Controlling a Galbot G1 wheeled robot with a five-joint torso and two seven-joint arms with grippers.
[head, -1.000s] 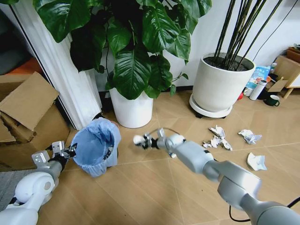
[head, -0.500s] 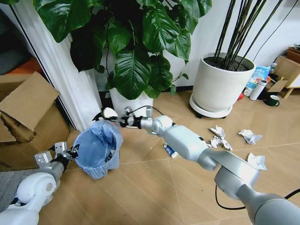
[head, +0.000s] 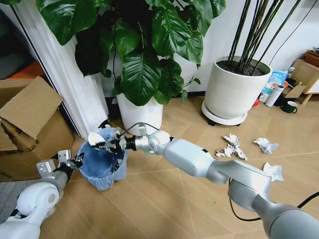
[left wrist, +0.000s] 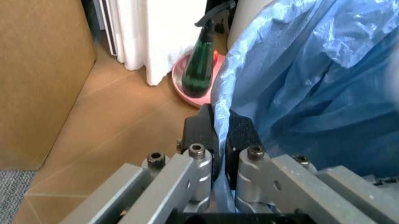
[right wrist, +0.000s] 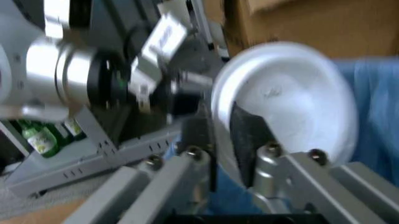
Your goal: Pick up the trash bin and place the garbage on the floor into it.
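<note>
Reaching across to about ten o'clock in the head view, the right gripper (head: 102,143) hangs over the open mouth of the trash bin (head: 102,162), its fingers starting to open on the edge of a white round lid (right wrist: 290,100). The left gripper (left wrist: 216,135) sits at the bin's nine o'clock rim, jaws pinched on the light-blue plastic bag (left wrist: 311,93). A cardboard box (head: 30,119) and a white curtain (head: 65,74) crowd the bin's far-left side; a white plant pot (head: 141,117) stands just behind it. Open floor (head: 164,199) lies at five o'clock. Crumpled paper wads (head: 231,146) lie well apart at three o'clock.
</note>
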